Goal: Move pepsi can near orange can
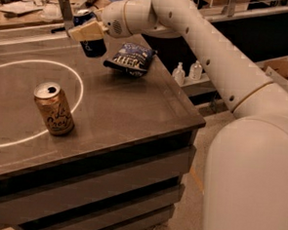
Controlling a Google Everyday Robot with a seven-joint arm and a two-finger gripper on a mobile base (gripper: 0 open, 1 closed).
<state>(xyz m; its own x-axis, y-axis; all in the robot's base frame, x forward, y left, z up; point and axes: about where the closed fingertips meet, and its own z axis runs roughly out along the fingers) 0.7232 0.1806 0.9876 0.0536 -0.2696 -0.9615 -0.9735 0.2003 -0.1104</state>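
1. The robot's white arm [211, 57] rises from its bulky rounded body at the lower right. It stretches up and to the left over the far right corner of the dark grey table [134, 111].
2. The forearm runs straight and slanted, ending in a rounded wrist above the table's far edge, with the hand end pointing left.
3. The gripper [88, 33], with tan fingers, is clamped on the pepsi can [95, 48], a dark blue metal drink can with a silver top.
4. The pepsi can stands upright in the grasp at the far side of the table. Its base is clear of the surface.
5. Just right of it lies a crumpled dark blue snack bag [130, 57] with white print.
6. The orange can [54, 109], a tan-orange drink can with dark script, stands upright well apart, nearer the front left. It sits at the reflected white ring of light.
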